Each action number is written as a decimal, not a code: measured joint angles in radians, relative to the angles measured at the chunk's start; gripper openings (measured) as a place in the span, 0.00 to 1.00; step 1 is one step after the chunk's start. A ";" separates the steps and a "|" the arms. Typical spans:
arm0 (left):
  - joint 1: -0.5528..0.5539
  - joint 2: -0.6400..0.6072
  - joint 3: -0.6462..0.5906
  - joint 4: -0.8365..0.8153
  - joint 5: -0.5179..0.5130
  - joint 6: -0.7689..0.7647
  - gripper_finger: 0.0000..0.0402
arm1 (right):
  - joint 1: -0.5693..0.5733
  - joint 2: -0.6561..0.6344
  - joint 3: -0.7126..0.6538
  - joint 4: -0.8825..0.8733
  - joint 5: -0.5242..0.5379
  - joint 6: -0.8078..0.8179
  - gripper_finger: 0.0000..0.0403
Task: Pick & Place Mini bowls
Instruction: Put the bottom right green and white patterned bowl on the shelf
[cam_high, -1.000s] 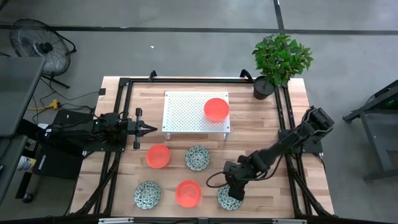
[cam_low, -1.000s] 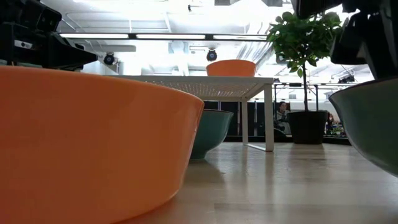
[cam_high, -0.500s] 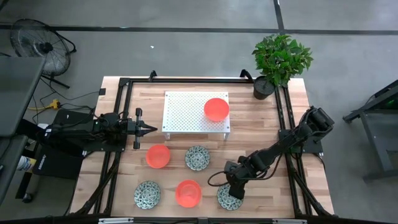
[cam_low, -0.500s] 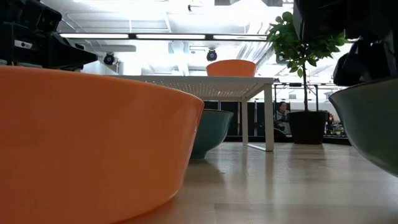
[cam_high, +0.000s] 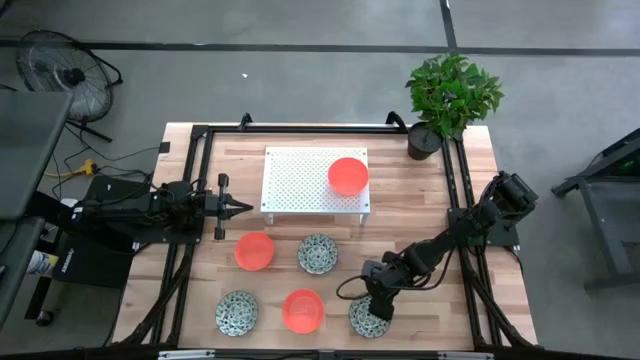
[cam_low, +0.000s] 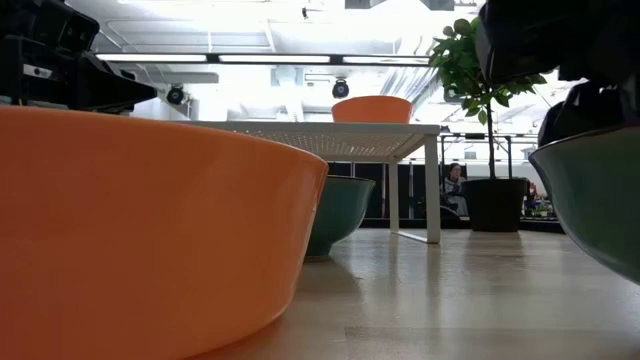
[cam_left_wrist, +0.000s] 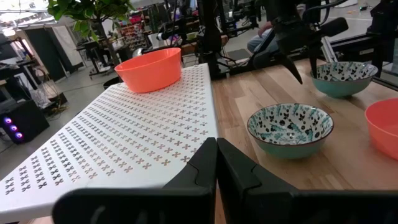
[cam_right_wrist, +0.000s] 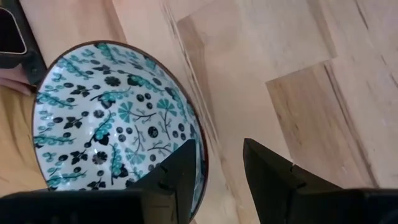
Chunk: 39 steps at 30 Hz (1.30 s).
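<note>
Wooden table (cam_high: 420, 210) carries the work: at its near edge the right gripper (cam_right_wrist: 217, 163) has sunk lower over a speckled bowl (cam_right_wrist: 115, 118), jaws apart astride its rim, so a grasp looks imminent. Farther off, an orange bowl (cam_high: 348, 175) sits on the white rack (cam_high: 295, 180), and the left gripper (cam_high: 240, 208) waits beside it, jaws closed.

I can read no text, label, brand, number or sign anywhere in my views: nothing legible on the bowl under my right gripper, nothing on the white perforated stand ahead of my left one, and nothing in the room beyond.
</note>
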<state>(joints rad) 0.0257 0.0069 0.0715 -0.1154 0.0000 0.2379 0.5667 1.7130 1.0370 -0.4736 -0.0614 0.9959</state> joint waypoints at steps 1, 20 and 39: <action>0.000 0.000 0.000 0.000 0.000 0.000 0.00 | 0.000 0.000 0.000 0.000 0.000 0.000 0.30; 0.000 0.000 0.000 0.000 0.000 0.000 0.00 | 0.000 0.000 0.000 0.003 -0.025 0.001 0.15; 0.000 0.000 0.000 0.000 0.000 0.000 0.00 | 0.001 0.000 0.003 0.025 -0.100 -0.017 0.01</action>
<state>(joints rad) 0.0254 0.0071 0.0715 -0.1154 -0.0002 0.2380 0.5674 1.7134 1.0397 -0.4488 -0.1615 0.9788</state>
